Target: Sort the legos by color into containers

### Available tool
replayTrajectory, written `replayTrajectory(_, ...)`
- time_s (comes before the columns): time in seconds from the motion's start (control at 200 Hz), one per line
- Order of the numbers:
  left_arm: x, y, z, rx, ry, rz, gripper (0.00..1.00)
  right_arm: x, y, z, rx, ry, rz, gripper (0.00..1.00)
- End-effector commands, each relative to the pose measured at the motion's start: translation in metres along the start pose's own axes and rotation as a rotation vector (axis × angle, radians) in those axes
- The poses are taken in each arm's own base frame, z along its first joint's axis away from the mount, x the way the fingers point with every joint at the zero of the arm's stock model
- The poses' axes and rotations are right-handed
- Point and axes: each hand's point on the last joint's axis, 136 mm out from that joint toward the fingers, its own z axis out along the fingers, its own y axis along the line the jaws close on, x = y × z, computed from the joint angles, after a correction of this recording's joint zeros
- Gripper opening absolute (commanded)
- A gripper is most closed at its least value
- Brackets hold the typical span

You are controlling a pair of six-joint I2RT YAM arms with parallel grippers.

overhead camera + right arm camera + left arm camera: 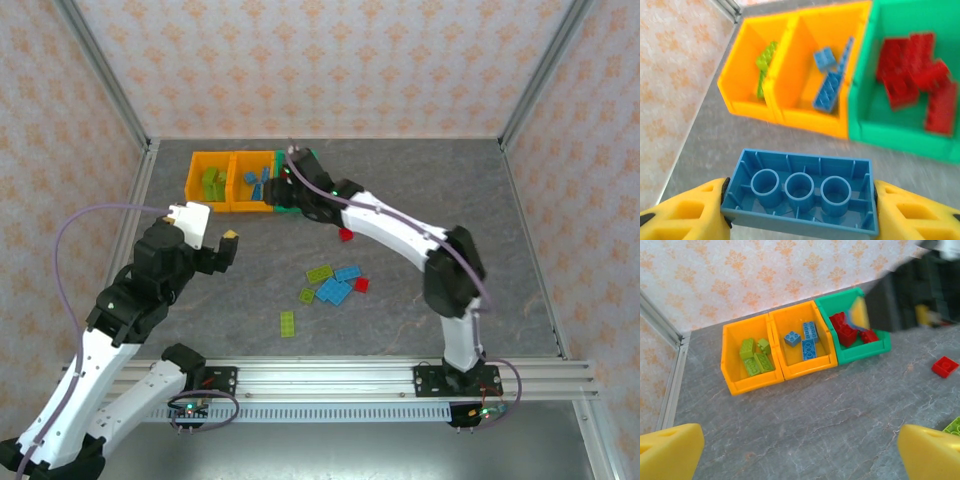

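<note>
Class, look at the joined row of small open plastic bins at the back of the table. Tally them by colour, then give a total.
Orange-yellow open rectangular plastic bins: 2
Green open rectangular plastic bin: 1
Total: 3

The two orange-yellow containers (755,382) and the green container (862,351) are presenting smooth, glossy moulded plastic walls. The blue lego (800,192) is showing hard, semi-glossy plastic; the red legos (845,330) are showing the same sheen. The fingers (685,212) of the right gripper (799,200) and the fingers (667,452) of the left gripper (800,455) are appearing as matt yellow plastic. The table (420,190) is displaying a matt, grey, stone-patterned surface. The walls (330,60) are looking like matt printed paper. The frame rails (330,378) are reflecting as brushed metal. The arm shells (390,228) are gleaming as smooth white plastic.
</note>
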Motion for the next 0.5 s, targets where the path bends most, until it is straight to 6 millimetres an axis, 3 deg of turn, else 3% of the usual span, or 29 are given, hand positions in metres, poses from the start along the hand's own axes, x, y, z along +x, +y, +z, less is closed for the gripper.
replayTrajectory(0.0, -0.001, 0.003, 0.005, -0.017, -0.006, -0.022, 1.00, -0.012, -0.021, 0.050, 0.075, -0.004, -0.057, 0.55)
replayTrajectory(0.135, 0.003, 0.002, 0.008, -0.021, 0.014, -0.014, 1.00, -0.023, -0.018, 0.094, 0.050, -0.001, -0.113, 0.56)
replayTrajectory(0.24, 0.003, 0.003, 0.010, -0.027, 0.018, -0.011, 1.00, -0.034, -0.006, 0.116, -0.003, -0.038, -0.159, 0.58)
replayTrajectory(0.365, 0.006, 0.001, 0.013, -0.022, 0.030, -0.010, 1.00, -0.046, 0.003, 0.128, -0.055, -0.105, -0.178, 0.64)
replayTrajectory(0.495, 0.008, 0.000, 0.016, -0.021, 0.044, -0.008, 1.00, -0.062, 0.016, 0.121, -0.095, -0.164, -0.197, 0.80)
